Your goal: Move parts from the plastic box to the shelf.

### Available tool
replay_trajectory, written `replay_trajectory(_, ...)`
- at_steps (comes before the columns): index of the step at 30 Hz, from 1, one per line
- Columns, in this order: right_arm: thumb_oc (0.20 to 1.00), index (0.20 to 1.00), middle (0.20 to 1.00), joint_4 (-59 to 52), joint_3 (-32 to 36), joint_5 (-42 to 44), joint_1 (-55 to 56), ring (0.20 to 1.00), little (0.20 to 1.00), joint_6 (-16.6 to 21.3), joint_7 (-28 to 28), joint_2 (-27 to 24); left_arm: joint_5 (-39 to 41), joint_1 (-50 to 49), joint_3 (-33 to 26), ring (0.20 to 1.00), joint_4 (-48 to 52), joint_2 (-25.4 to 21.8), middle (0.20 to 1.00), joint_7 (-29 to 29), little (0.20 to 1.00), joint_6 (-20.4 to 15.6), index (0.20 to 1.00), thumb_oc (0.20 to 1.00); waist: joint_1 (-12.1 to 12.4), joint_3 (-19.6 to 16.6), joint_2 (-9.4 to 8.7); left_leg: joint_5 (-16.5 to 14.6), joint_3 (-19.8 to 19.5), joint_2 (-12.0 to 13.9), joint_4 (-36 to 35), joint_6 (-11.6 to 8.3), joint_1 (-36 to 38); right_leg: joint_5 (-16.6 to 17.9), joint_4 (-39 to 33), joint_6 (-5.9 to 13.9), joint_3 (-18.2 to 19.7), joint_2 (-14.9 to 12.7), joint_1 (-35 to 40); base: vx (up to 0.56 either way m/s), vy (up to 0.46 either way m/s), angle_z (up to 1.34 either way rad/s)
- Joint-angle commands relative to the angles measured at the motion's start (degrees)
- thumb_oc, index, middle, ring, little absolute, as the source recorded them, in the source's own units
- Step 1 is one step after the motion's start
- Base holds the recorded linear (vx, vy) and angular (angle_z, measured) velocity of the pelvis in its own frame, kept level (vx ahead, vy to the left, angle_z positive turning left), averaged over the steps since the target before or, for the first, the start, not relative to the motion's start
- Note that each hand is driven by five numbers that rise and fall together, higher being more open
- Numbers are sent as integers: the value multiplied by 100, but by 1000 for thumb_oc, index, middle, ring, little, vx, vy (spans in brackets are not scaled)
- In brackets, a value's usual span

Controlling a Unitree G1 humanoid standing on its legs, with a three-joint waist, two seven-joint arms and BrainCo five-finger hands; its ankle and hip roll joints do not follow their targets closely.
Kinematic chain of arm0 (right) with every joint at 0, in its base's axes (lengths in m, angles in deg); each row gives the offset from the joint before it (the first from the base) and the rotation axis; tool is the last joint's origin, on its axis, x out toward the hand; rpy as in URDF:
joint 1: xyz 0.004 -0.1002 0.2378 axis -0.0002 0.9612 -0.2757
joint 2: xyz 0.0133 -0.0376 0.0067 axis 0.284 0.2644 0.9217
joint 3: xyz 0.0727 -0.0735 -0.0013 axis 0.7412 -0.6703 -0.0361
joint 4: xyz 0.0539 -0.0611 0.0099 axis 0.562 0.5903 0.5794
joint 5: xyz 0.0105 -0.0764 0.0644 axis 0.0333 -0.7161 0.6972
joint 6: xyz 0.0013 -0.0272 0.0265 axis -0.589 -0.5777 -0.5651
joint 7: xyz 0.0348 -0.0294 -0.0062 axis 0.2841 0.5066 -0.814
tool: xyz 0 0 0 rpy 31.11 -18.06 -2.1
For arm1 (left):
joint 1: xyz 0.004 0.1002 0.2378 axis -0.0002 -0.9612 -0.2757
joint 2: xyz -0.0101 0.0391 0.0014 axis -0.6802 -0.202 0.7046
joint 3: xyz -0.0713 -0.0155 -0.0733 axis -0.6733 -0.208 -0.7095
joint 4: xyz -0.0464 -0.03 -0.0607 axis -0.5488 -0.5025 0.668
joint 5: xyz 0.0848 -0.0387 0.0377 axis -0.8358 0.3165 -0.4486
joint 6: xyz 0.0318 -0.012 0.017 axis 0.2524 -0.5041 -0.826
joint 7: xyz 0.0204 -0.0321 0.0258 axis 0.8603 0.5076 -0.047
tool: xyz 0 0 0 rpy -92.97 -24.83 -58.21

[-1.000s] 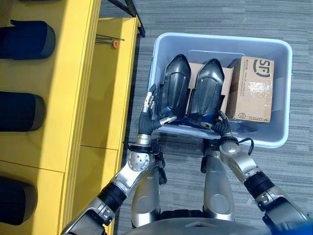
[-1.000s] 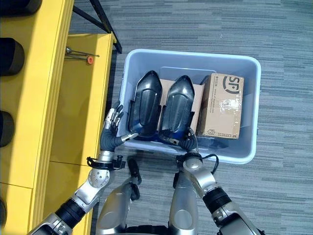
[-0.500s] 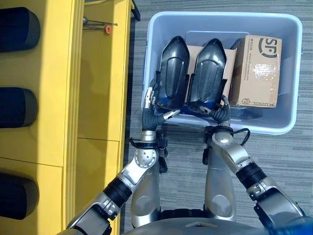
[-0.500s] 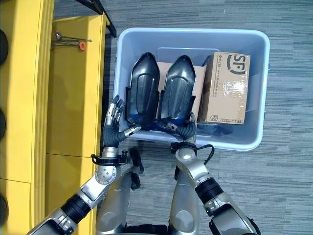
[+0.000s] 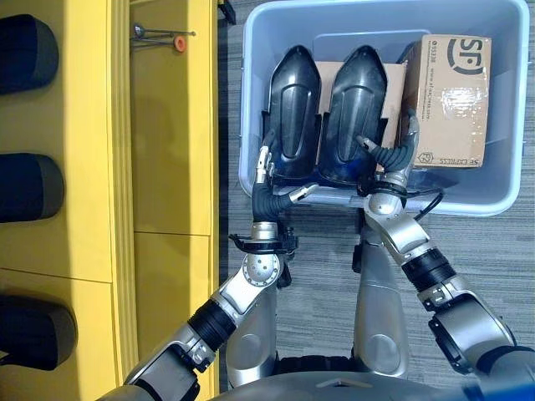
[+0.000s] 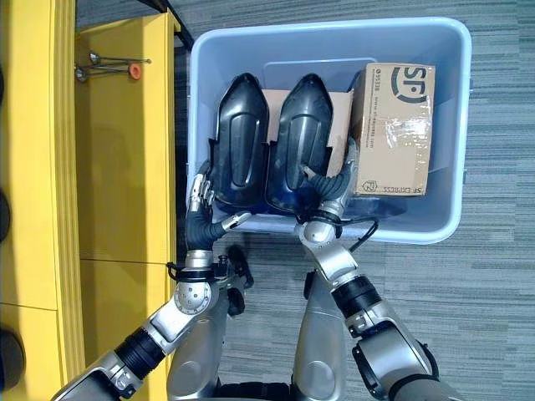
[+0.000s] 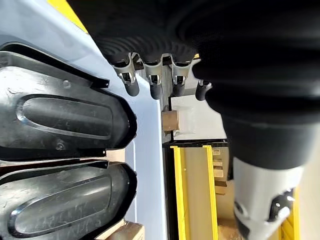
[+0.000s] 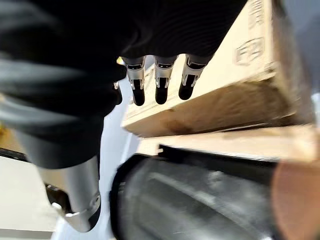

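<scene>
Left eye view: glossy black moulded parts (image 5: 324,117), translucent plastic box (image 5: 251,125).

Black parts (image 5: 294,117), pale-blue plastic box (image 5: 251,100)

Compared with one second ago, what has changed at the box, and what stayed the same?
The camera shifted, so the whole scene sits differently. The right robot hand moved up from the near wall of the plastic box into the gap between the right black part and the cardboard carton. The left robot hand moved down against the left black part. Both hands are open; nothing is lifted. The parts and carton kept their places.
</scene>
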Motion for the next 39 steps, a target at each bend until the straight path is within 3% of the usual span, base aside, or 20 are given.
replay_trajectory(1,1000,1000,1000,-319,84,258,-197,1000,1000,13,208,-85,254,-62,58,1000,588,94,1000,-247,1000,-266,1000,1000,57,-148,229,235,-349,-203,110,37,-354,-761,743,-348,-599,423,100,0,0,0)
replay_trajectory(3,1000,1000,1000,-93,205,579,-261,1000,1000,-19,196,-102,331,-124,105,1000,567,134,1000,-370,1000,-284,1000,1000,82,-148,266,99,-421,-227,164,-15,-269,-930,852,-298,-593,407,186,28,1,0)
replay_trajectory(4,1000,1000,1000,-16,256,608,-349,1000,1000,-21,150,-136,310,-78,88,1000,565,150,1000,-363,1000,-281,1000,1000,90,-148,286,222,-373,-218,138,30,-384,-804,818,-348,-621,405,69,80,51,0)
replay_trajectory(5,1000,1000,1000,58,284,642,-333,1000,1000,-45,92,-144,315,-127,125,1000,562,166,1000,-349,1000,-270,1000,1000,88,-148,300,95,-421,-229,164,-21,-259,-949,872,-298,-598,392,186,19,62,0)
replay_trajectory(14,1000,1000,1000,551,314,974,-526,1000,1000,-464,-299,-211,457,-84,97,1000,661,169,1000,-422,1000,-156,1000,1000,123,-148,367,75,-376,-225,202,-29,-325,-982,941,-317,-631,343,87,10,18,0)
replay_trajectory(19,1000,1000,1000,783,258,-229,-877,1000,1000,-583,-214,-453,545,-61,70,1000,735,135,1000,-470,1000,-64,1000,1000,206,-148,378,80,-443,-242,267,-7,-530,-997,1053,-312,-641,364,-105,0,0,0)
replay_trajectory(22,1000,1000,1000,676,224,-614,-1025,1000,1000,-692,-196,-554,572,-19,37,1000,758,107,1000,-464,1000,-101,1000,1000,231,-148,378,228,-413,-241,233,45,-728,-843,1016,-355,-674,378,-292,-50,0,1)
replay_trajectory(23,1000,1000,1000,592,166,-773,-990,1000,1000,-819,-275,-574,572,-91,73,1000,761,122,1000,-480,1000,-152,1000,1000,231,-148,377,108,-474,-260,266,-7,-650,-983,1083,-292,-641,373,-211,55,25,2)
replay_trajectory(28,1000,1000,1000,585,-15,-1292,-967,1000,1000,-955,-112,-636,566,-99,71,1000,790,119,1000,-454,1000,-187,1000,1000,253,-148,374,118,-483,-278,268,7,-729,-967,1075,-275,-647,366,-259,11,5,0)
replay_trajectory(31,1000,1000,1000,440,-157,-2274,-1123,1000,1000,-842,43,-711,561,13,71,1000,693,145,1000,-480,1000,-245,1000,1000,279,-148,363,251,-491,-298,282,80,-989,-785,1026,-297,-665,378,-474,-51,8,2)
replay_trajectory(36,1000,1000,1000,321,-350,-2887,-1107,1000,1000,-753,203,-715,513,18,92,1000,595,155,1000,-431,1000,-321,1000,1000,290,-148,337,262,-512,-312,265,89,-1016,-749,980,-269,-669,384,-476,-19,-3,7)
replay_trajectory(39,1000,1000,1000,200,-508,-3388,-1104,1000,1000,-390,354,-746,511,45,112,1000,448,155,1000,-454,1000,-410,1000,1000,292,-148,317,260,-537,-318,274,93,-1045,-721,927,-244,-679,378,-470,-4,-5,-1)
